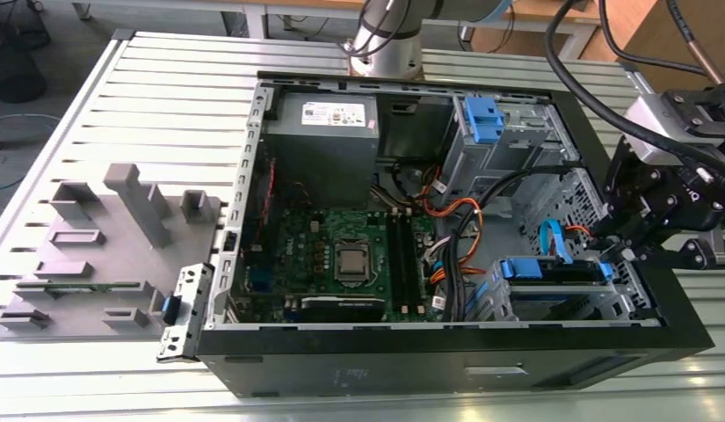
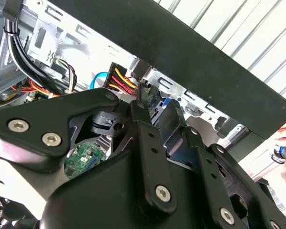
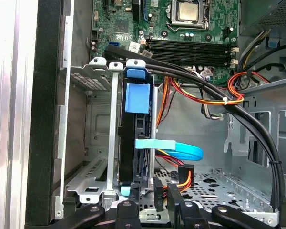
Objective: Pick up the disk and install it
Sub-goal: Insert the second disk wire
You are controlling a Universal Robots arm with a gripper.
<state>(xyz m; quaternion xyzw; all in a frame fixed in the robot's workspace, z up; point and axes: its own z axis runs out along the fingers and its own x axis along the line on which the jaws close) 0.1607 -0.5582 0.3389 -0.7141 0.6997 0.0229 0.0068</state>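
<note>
Already the disk (image 3: 136,138) stands on edge inside the metal drive cage (image 3: 93,143) at the front corner of the open computer case (image 1: 456,369), its blue carrier tab at the top and a pale blue data cable (image 3: 174,149) running off beside it. In the exterior view the same disk (image 1: 550,270) shows as a blue-topped block in the cage near the case's right wall. So the pick-up looks done and the disk seems seated or nearly so; whether it is fully latched or cabled I cannot tell.

The gripper (image 1: 667,224) hangs at the exterior view's right, over the case's edge just beside the cage. Its black fingers (image 3: 164,200) reach toward the foot of the cage in the first wrist view, and the jaws stand close together there with nothing clamped that I can make out.

Materials are plain: perforated grey sheet steel for the cage, glossy blue plastic for the carrier, matte black linkages with silver screws on the gripper, bundled black, orange and yellow wires (image 3: 205,98), and a green circuit board (image 1: 344,255). The case rests on a ribbed aluminium table (image 1: 163,97).
</note>
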